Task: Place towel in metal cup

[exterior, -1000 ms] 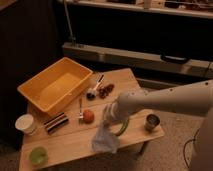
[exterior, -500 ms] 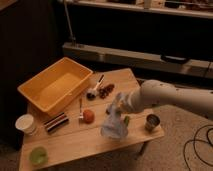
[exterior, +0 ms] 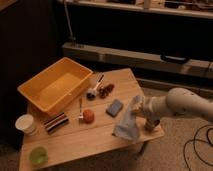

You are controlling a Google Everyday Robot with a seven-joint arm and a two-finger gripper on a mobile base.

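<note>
Tbl [exterior: 75, 145], yel bin [exterior: 42, 75], blue block [exterior: 115, 107], metal cup [exterior: 151, 126]

Limp towel [exterior: 127, 126] hangs from gripper [exterior: 138, 108] beside metal cup [exterior: 149, 125].

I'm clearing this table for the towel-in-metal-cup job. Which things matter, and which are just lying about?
Job: towel, hanging from the shut gripper near the table edge; metal cup right beside it.
Lying about: yellow bin, blue block, paper cup, green cup, orange ball.
</note>
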